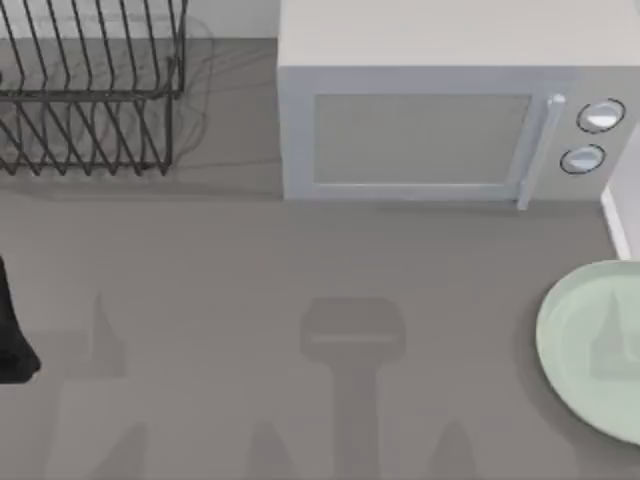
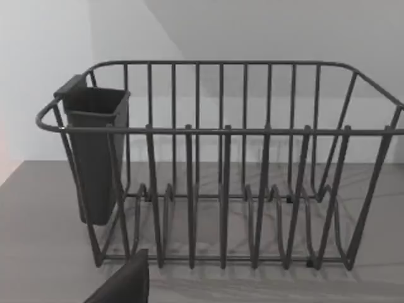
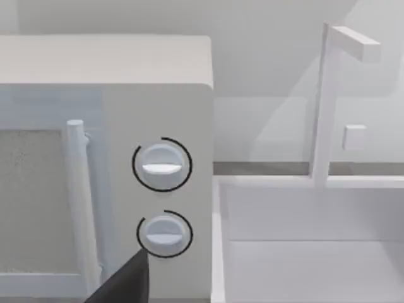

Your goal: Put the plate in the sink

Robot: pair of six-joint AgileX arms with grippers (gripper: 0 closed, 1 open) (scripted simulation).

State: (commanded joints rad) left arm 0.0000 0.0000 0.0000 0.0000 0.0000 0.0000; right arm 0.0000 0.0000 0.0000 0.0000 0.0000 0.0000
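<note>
The plate (image 1: 590,345) lies at the table's (image 1: 250,300) right edge, partly cut off, just near of the sink (image 1: 618,222) rim. Open table spreads left. Neither claw's opening can be told.

Kitchen, likely: microwave (image 1: 420,130), dish rack (image 2: 221,170), sink (image 3: 303,246), faucet (image 3: 328,101).

I see the pale mint-green plate (image 1: 590,345) lying flat at the tabletop's (image 1: 300,300) right edge, near the white-rimmed sink (image 3: 218,240).
</note>
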